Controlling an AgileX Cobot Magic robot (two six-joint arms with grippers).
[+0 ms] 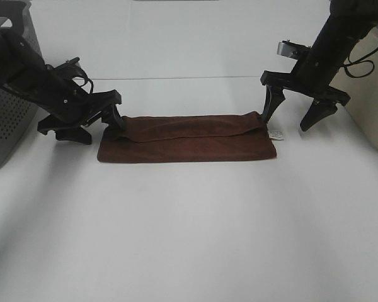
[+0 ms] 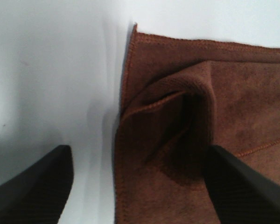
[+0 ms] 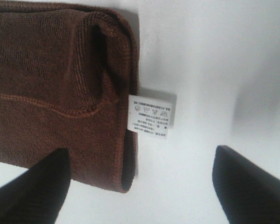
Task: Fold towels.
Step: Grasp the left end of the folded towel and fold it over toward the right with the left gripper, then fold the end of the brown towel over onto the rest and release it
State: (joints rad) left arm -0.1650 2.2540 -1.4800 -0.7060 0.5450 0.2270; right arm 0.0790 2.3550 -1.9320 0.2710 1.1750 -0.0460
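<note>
Brown towel [image 1: 186, 138] folded into 1 strip; left gripper [image 1: 93, 126] held apart, 1 finger over towel's end; right gripper [image 1: 286, 123] spread, label [image 3: 150, 115] seen between its fingers.

Two dark fingers [image 2: 32, 191] stand wide apart with nothing gripped between them. One hangs over bare white tabletop [image 2: 51, 70], and the other is over the brown towel [image 2: 233, 102]. The towel's stitched edge runs through the gap between the fingers. A rumpled pocket of cloth bulges just beside the second finger.
</note>
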